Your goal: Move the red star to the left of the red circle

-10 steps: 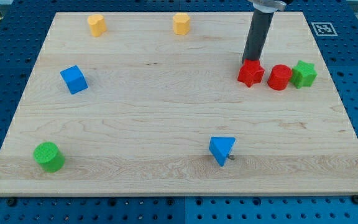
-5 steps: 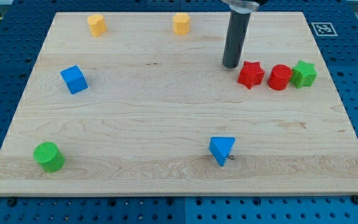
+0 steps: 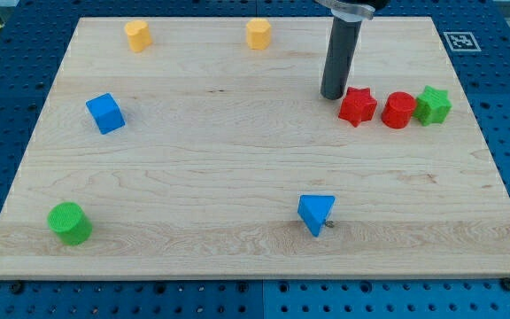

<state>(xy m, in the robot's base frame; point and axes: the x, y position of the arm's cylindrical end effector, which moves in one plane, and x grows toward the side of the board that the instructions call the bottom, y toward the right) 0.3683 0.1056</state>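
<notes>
The red star point(image 3: 358, 106) lies at the view's right on the wooden board point(image 3: 237, 159), just left of the red circle point(image 3: 398, 110), with a small gap between them. A green star point(image 3: 433, 105) touches the red circle's right side. My tip point(image 3: 332, 95) rests on the board just left of the red star and slightly above it, very close to the star's upper left point.
Two yellow blocks point(image 3: 137, 35) point(image 3: 258, 33) sit near the view's top edge. A blue cube point(image 3: 105, 113) is at the left, a green cylinder point(image 3: 69, 222) at the lower left, a blue triangle point(image 3: 316, 213) at the lower middle.
My tip moved from just above the red star leftward to the star's upper left, then edged slightly right. The blocks have not moved.
</notes>
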